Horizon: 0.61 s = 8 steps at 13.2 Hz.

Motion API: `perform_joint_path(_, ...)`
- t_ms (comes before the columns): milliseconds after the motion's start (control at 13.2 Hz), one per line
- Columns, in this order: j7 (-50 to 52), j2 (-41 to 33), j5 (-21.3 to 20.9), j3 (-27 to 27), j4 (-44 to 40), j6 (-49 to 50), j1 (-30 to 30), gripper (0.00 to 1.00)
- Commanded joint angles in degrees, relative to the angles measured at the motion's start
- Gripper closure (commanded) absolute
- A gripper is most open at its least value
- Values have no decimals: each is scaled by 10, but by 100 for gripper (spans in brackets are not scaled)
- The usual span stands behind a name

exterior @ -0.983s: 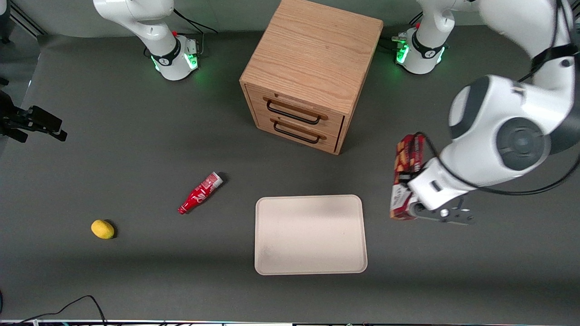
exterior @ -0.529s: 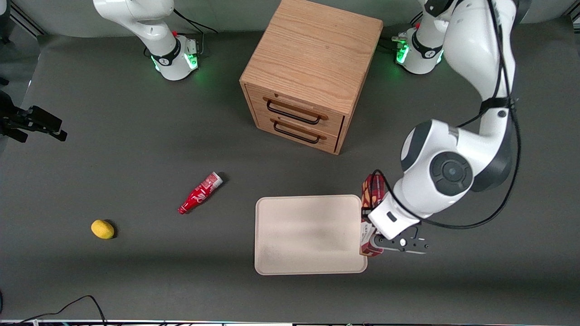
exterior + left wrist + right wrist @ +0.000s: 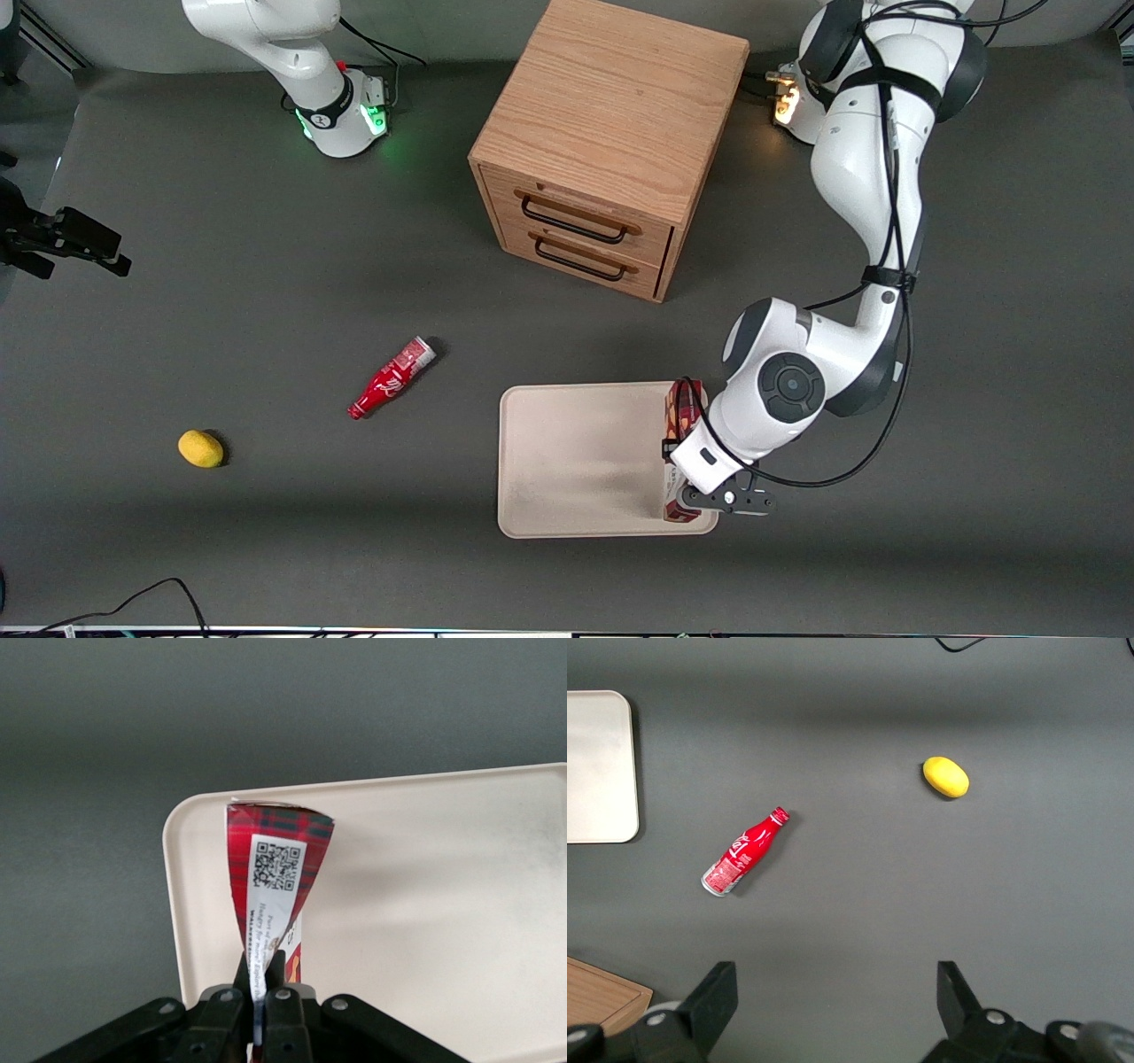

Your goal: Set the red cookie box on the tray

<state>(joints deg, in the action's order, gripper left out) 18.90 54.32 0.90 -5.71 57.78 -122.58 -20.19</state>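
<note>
The front view looked steeply down on the whole table, the tray nearer than the drawer cabinet, while the left wrist view sat close above that tray, near the gripper.

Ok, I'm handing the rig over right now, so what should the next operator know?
Gripper: shut on the red cookie box, over the tray's edge toward the working arm's end.
Box: still gripped; whether it touches the tray cannot be told.
Done: box picked up and brought over the tray.
Left: set it down, open the fingers, pull the arm away.
Elsewhere: soda bottle, lemon, drawer cabinet.
</note>
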Motion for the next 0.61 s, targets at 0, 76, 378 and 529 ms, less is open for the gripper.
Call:
perform_joint_path(0, 10, 21, -8, 10, -32, -9, -5, 100)
perform_joint_path(76, 9, 26, -10, 11, -32, -10, -5, 100)
perform_joint_path(378, 8, 33, -29, 11, -29, -30, -4, 92)
perform_joint_path(529, 8, 35, -30, 10, -25, -40, -4, 51)
